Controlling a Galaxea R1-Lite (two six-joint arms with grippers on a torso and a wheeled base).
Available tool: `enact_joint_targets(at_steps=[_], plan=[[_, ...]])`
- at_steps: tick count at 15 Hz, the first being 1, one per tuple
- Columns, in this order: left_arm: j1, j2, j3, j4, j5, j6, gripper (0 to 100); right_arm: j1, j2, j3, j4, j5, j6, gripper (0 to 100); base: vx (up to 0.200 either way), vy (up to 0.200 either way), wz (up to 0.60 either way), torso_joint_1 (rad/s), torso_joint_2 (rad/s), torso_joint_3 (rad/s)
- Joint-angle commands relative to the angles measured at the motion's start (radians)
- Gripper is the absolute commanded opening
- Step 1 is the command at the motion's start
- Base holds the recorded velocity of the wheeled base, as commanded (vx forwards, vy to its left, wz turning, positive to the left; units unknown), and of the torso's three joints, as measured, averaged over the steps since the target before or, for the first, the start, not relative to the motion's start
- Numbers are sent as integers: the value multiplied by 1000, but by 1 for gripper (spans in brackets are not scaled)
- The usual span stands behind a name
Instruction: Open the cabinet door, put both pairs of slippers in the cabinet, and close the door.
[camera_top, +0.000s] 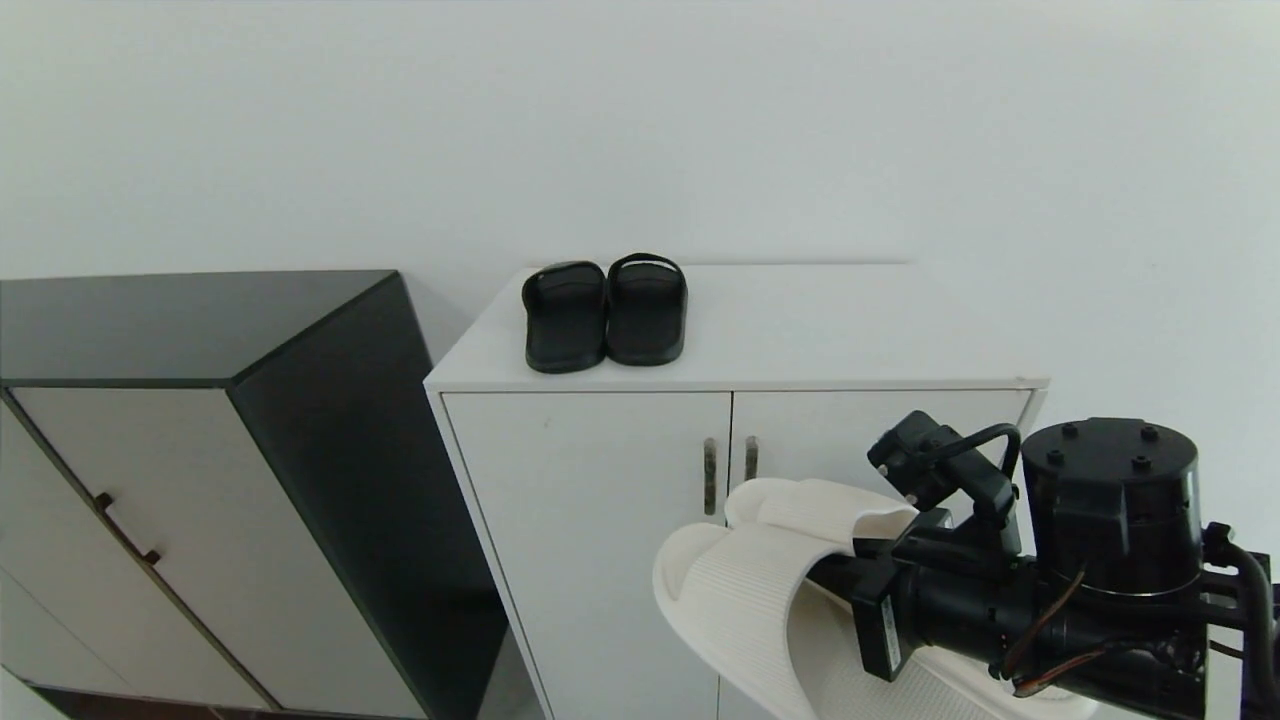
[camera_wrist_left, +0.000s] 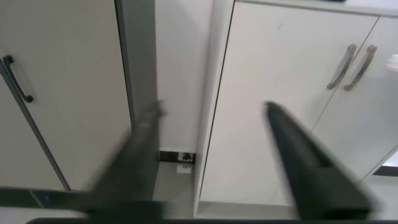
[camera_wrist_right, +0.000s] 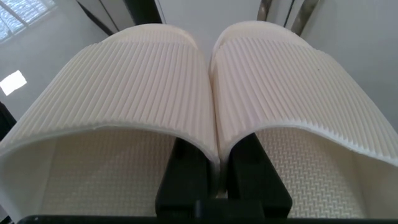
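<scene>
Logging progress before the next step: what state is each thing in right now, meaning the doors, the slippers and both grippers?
white cabinet doors: both shut.
black slippers: side by side on top of the white cabinet, not gripped.
white slippers: held together as a pair, in front of the shut doors.
right gripper: shut on the white slippers.
left gripper: open, empty.
dark cabinet door: shut.

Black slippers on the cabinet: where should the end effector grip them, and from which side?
Pinch the black slippers at their touching inner walls, likely from the front: side by side, heels toward the edge of the white cabinet.
</scene>
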Motion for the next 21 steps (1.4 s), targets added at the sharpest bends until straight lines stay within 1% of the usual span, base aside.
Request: enact_joint_targets(at_steps=[1, 9, 10, 12, 17, 18, 19, 21], plan=[[0, 0, 1, -1, 1, -1, 100, 2, 1, 1, -1, 0, 0, 0, 0, 0, 0, -188, 500, 310], [0, 0, 1, -2, -1, 2, 100, 7, 7, 11, -1, 3, 0, 0, 0, 0, 0, -160, 486, 322], [0, 0, -1, -1, -7, 5, 100, 10, 7, 13, -1, 2, 0, 0, 0, 0, 0, -119, 471, 344], [0, 1, -1, 1, -32, 1, 100, 14, 5, 18, -1, 0, 0, 0, 0, 0, 0, -110, 461, 352], [0, 0, -12, -1, -33, 1, 100, 24, -10, 21, -1, -1, 0, 0, 0, 0, 0, -71, 447, 374], [-2, 24, -65, 1, -38, -41, 100, 24, -15, 21, -1, 0, 0, 0, 0, 0, 0, -41, 437, 398], [-6, 75, -121, 2, -67, -67, 100, 24, -16, 21, -1, 0, 0, 0, 0, 0, 0, -22, 344, 320], [-6, 230, -213, -2, -200, -67, 100, 24, -18, 24, -1, 2, 0, 0, 0, 0, 0, -7, 159, 146]])
